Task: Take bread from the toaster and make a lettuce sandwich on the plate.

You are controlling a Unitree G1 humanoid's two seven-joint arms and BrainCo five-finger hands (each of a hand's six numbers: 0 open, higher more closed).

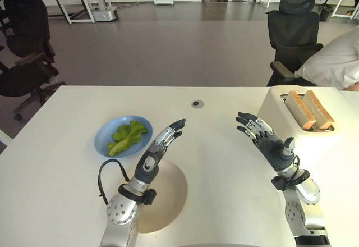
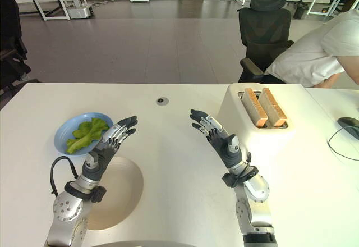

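Two slices of bread (image 1: 309, 110) stand upright in the toaster (image 1: 275, 108), right of centre in the frame. Which hand do you want on them?

Your right hand (image 1: 263, 140). It sits just left of the toaster, fingers spread, holding nothing. Your left hand (image 1: 158, 146) is equally open and empty, next to the plate (image 1: 102, 136) at centre left.

And the grip?

Come in from above, pinch one slice by its exposed top edge, and lift straight up until it clears the toaster. The lettuce (image 1: 127, 137) already lies on the plate, so I'd set the slice on the bare part.
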